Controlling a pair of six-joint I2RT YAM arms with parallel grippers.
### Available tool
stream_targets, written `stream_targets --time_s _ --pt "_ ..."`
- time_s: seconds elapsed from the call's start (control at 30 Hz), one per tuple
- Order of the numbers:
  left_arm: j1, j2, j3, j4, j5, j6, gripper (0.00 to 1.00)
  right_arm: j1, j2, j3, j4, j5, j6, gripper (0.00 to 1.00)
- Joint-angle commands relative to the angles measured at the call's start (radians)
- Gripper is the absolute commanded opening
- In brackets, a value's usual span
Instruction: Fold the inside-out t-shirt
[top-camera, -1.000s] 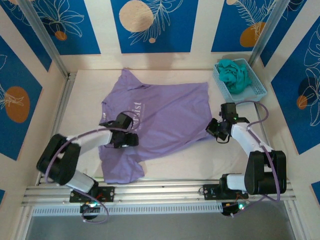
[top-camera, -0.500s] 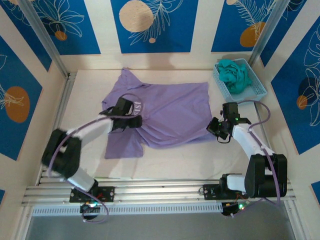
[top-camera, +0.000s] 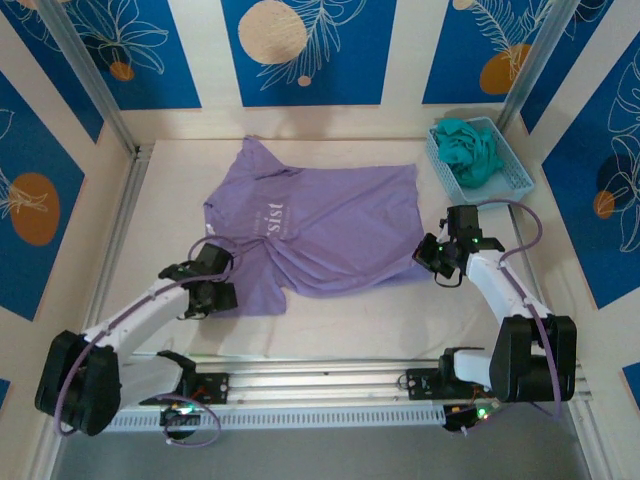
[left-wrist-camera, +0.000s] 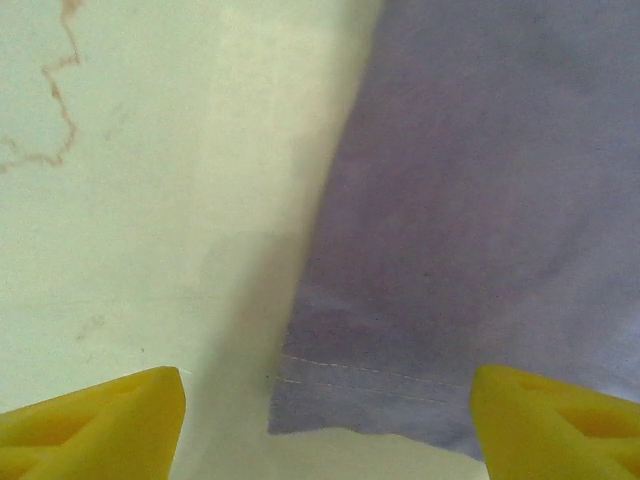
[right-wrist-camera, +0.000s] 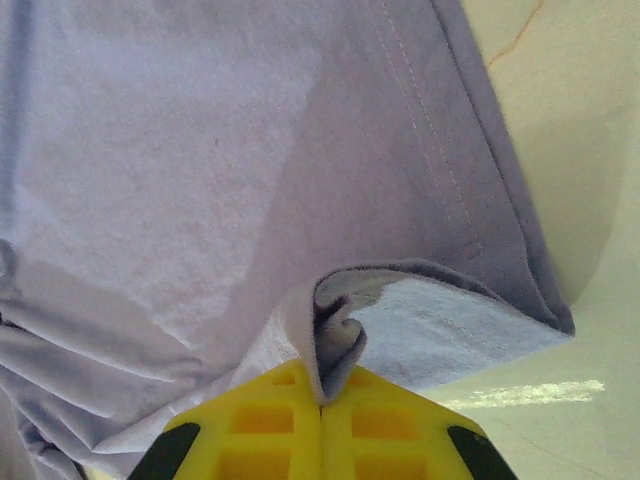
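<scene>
Looking down, I see the shirt (top-camera: 335, 235) spread across the table (top-camera: 165, 190). My right gripper (right-wrist-camera: 320, 395) is clamped on its right hem, and my left gripper (left-wrist-camera: 326, 420) hangs with fingers apart, empty, over its near-left corner.

Pale table (top-camera: 340, 322), two things lying on it.
The lavender t-shirt (top-camera: 335, 230) sprawls across the middle; a blue basket (top-camera: 510, 186) sits far right.

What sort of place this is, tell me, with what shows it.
Probably a robot training cell: a white table walled by blue leaf-print panels, two arms bolted to a rail, and a lavender t-shirt with a basket of clothes.
</scene>
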Motion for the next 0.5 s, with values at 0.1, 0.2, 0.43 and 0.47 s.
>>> stream_targets --time_s 0.1,0.2,0.43,0.47 --pt "0.021 0.08 -0.029 0.078 0.078 -0.012 0.62 -0.014 -0.018 -0.016 0.02 -0.051 -0.021 0.0" --pt "0.022 0.131 -0.038 0.127 0.104 -0.007 0.53 -0.018 -0.022 -0.018 0.022 -0.057 -0.021 0.0" --pt "0.02 0.131 -0.059 0.145 0.144 -0.018 0.24 -0.027 -0.054 -0.019 0.007 -0.046 -0.025 0.0" --pt "0.021 0.123 -0.066 0.147 0.146 -0.02 0.2 -0.03 -0.057 -0.018 0.007 -0.045 -0.025 0.0"
